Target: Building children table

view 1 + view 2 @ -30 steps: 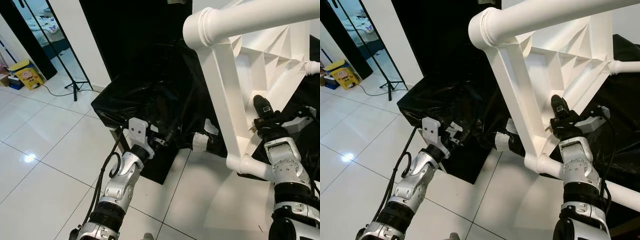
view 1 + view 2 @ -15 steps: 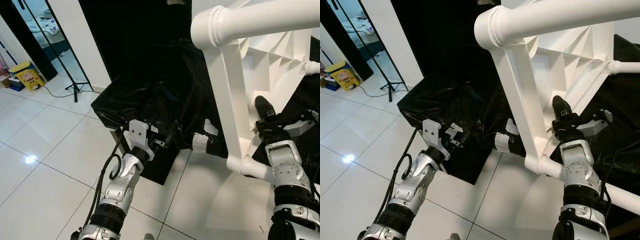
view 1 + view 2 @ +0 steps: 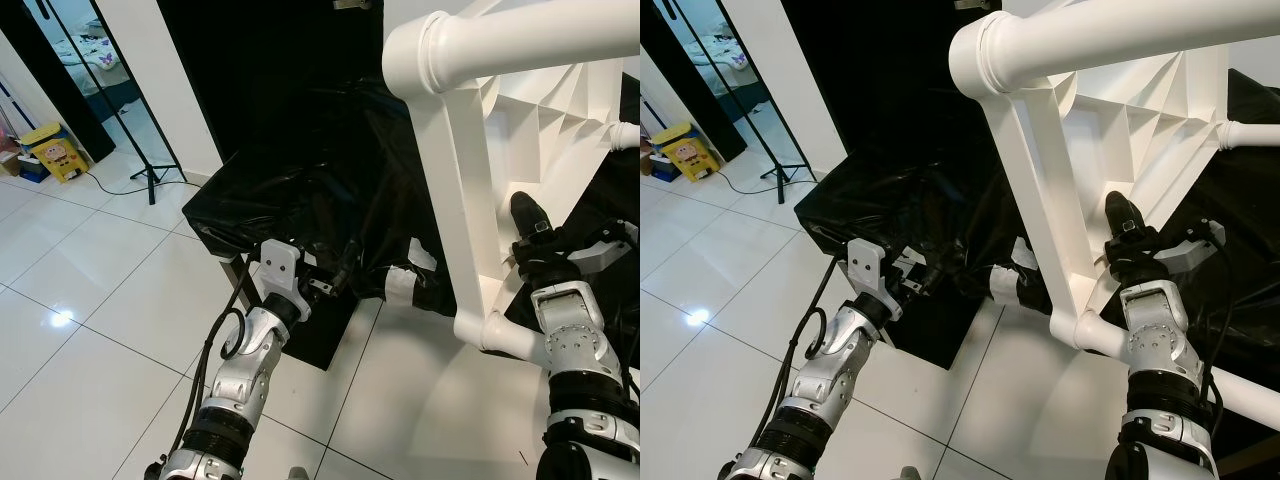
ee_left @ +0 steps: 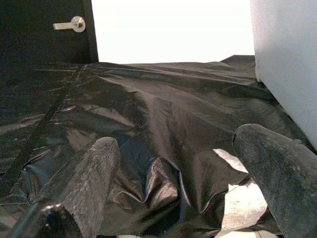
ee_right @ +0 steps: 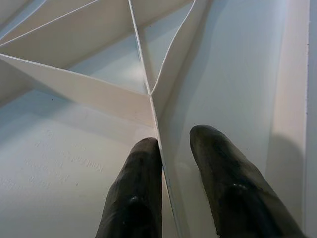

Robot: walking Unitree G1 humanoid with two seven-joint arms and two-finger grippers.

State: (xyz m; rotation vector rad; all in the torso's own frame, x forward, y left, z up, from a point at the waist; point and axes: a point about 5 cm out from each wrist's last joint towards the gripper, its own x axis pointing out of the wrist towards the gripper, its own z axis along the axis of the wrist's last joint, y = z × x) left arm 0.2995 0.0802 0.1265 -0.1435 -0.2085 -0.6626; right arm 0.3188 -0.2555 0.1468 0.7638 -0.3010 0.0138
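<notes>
The right gripper (image 5: pixel 171 148) is nearly closed, its two black fingers (image 5: pixel 136 188) on either side of a thin white rib on the underside of the children's table (image 3: pixel 520 130); the rib runs between the fingers and only the left one is at it. In the eye views that gripper (image 3: pixel 1123 215) reaches up into the ribbed underside of the tabletop, just beside the white frame bar that runs down to a corner joint near the floor. The left gripper (image 4: pixel 173 168) is spread wide with nothing between its fingers, and hovers low in front of a black plastic sheet (image 3: pixel 300 190) that is draped over a low piece of furniture; the sheet's crumpled folds lie just ahead of the fingertips, and whether they touch it cannot be told. Compared with a second ago, the thick white table leg (image 3: pixel 520 40) and the frame bar below it sit further to the right in the head views, while the tiled floor (image 3: pixel 90 290) and the tripod stand (image 3: pixel 150 170) have kept their places; both arms have hardly shifted. The table stands tipped on its side, its underside facing the robot, and the leg's long axis runs nearly level across the top of the view, rising to the right
</notes>
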